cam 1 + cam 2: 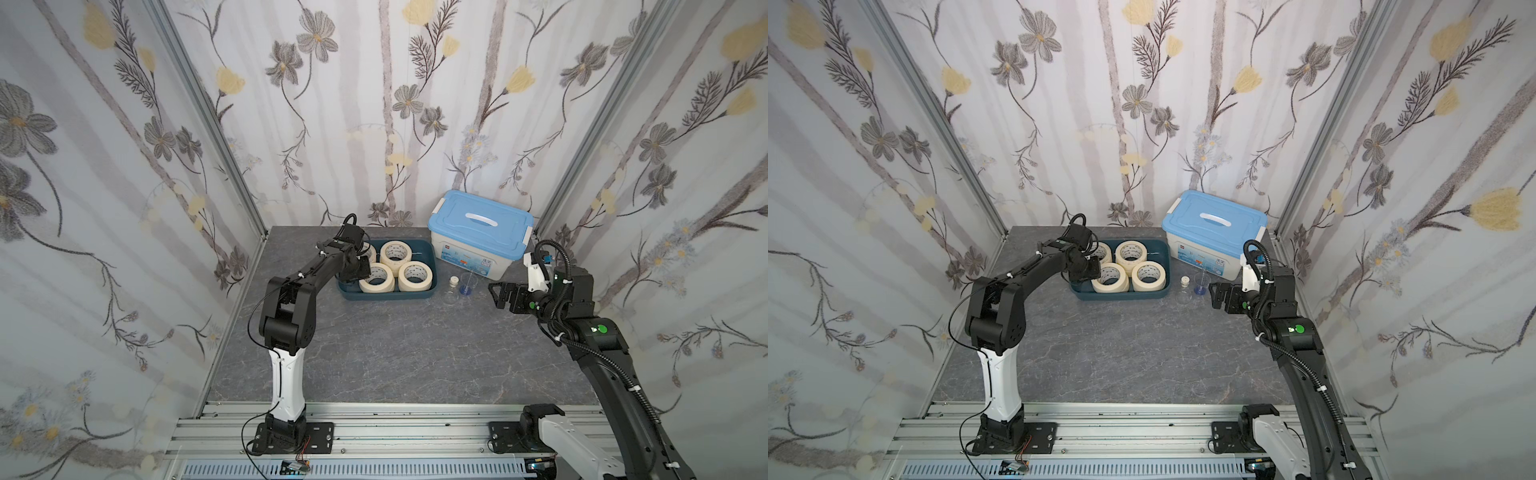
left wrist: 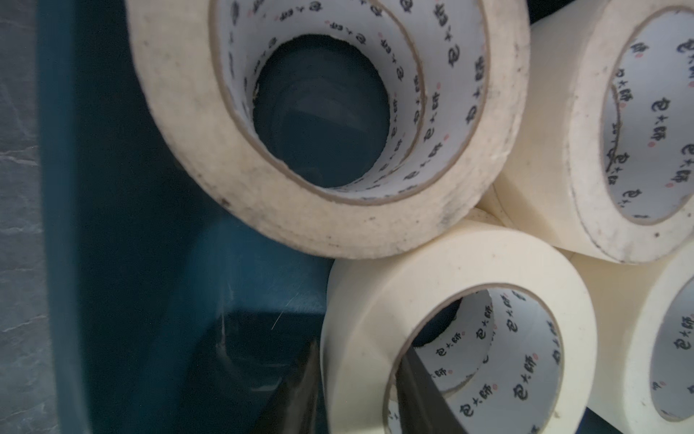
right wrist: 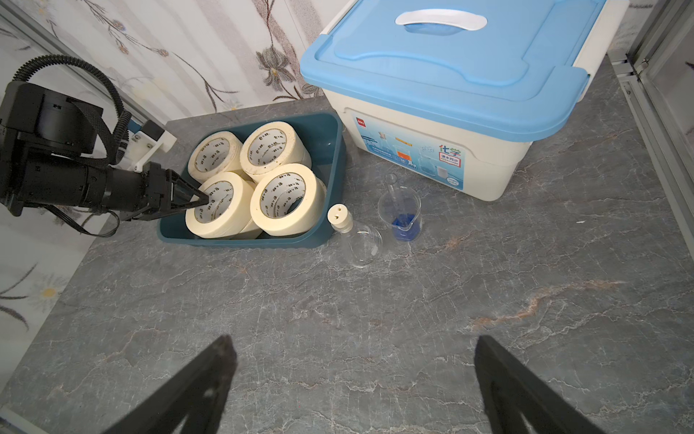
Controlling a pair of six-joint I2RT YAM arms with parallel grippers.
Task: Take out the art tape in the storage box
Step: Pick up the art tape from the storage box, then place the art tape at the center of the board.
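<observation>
Pinching the wall of one roll of art tape (image 2: 375, 297), the left jaws are standing with one finger (image 2: 417, 387) inside its core and the other outside. That roll is sitting at the near left of the storage box (image 1: 386, 294), tight against three other top rolls, with more beneath. The box is resting on the bench (image 3: 375, 319) beside a flask (image 3: 360, 240), a beaker (image 3: 403, 221) and a white tub (image 1: 478, 226). The right jaws are hanging spread wide over the bench, apart from the box.

The art tape (image 3: 296, 223) was cream with printed white cores, the storage box (image 3: 244, 242) dark teal, the tub (image 3: 450, 94) white and blue-lidded, the surface (image 3: 375, 319) veined grey.
</observation>
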